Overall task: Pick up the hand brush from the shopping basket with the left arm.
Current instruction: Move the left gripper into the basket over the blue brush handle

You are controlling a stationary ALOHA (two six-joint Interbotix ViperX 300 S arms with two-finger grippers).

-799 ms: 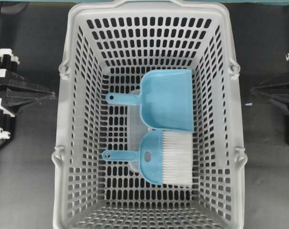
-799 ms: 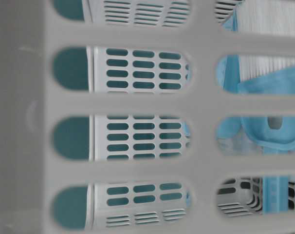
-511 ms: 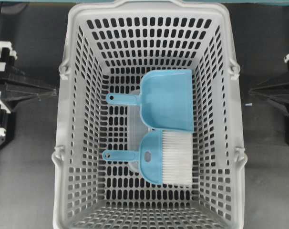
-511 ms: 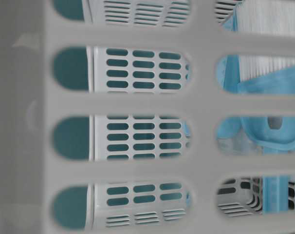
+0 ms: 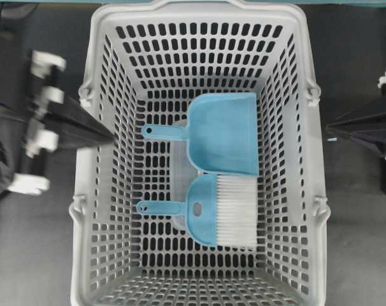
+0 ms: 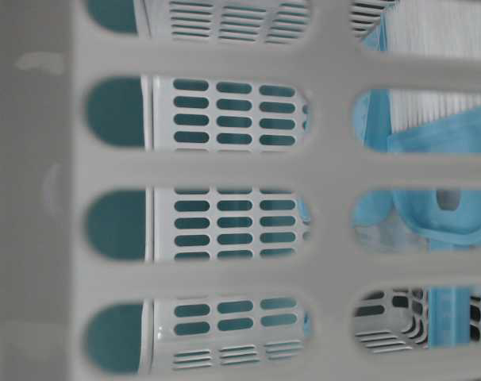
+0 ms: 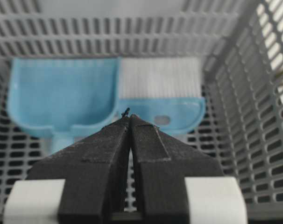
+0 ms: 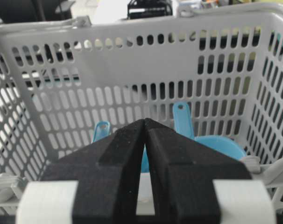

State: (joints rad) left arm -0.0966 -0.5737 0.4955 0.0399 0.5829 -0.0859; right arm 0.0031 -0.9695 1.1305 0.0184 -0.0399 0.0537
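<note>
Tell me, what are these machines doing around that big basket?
Two robot arms flank a grey shopping basket that holds a blue hand brush lying beside a matching dustpan. The left gripper, jaws shut, has swung in to the basket's rim and looks down at the brush and dustpan through its own camera. The right gripper, also shut, waits outside the opposite wall. Nothing is being held yet; the brush lies on the basket floor.
</note>
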